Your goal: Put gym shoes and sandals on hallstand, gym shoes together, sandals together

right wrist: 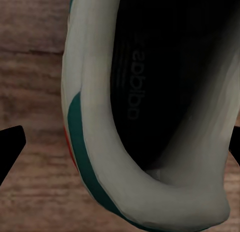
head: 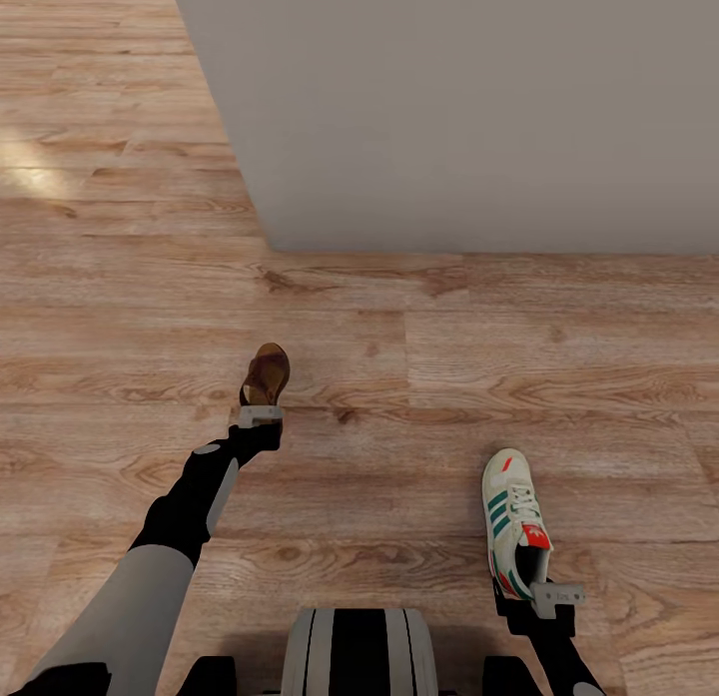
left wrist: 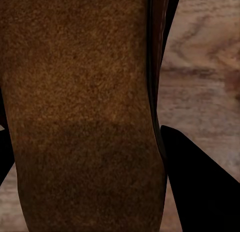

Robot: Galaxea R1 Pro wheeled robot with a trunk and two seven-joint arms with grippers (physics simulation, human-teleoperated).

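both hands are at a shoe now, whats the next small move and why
Probably close the right gripper on the gym shoe. The left gripper looks shut on a sandal but the right gripper still open around a gym shoe, and ahead there is just a blank grey wall and floor.

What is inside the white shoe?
Inside the gym shoe you can see a dark insole with printed letters. Farther toward the toe it is too dark and covered to see.

One word can be read: "adidas", printed in grey letters on the dark insole inside the gym shoe (right wrist: 150, 117) (seen from the right wrist camera). The small marking on its red tongue is too small to read.
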